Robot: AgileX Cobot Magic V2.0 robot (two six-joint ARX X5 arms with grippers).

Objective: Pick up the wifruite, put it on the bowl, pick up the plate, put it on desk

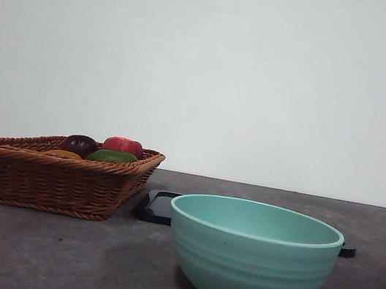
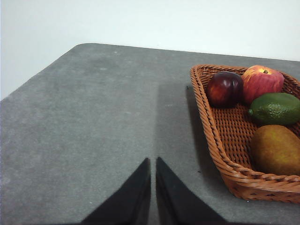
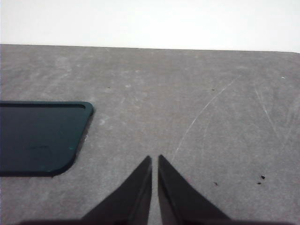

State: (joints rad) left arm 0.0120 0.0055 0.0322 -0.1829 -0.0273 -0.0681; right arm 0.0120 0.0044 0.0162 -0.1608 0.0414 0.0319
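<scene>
Both tools hang clenched and empty over the surface (image 2: pixel 84 122), so I plan to open my left tool (image 2: pixel 153 161) wide, drop over the wifruite (image 2: pixel 276 149) lying in the basket's (image 2: pixel 206 112) near corner, and clear the rim.

Desk (image 1: pixel 27 250) open before basket (image 1: pixel 46 179); bowl (image 1: pixel 251 262) seemingly blocks plate (image 1: pixel 156 207).

Soft, even, diffuse light fills all three views. The large mint-green ceramic bowl (image 1: pixel 250 254) casts a faint, blurred shadow on the dark grey matte desk (image 1: pixel 49 254). The white wall (image 1: pixel 263 82) looks bright, nearly washed out. Both wrist views are slightly soft and grainy; no glare.
</scene>
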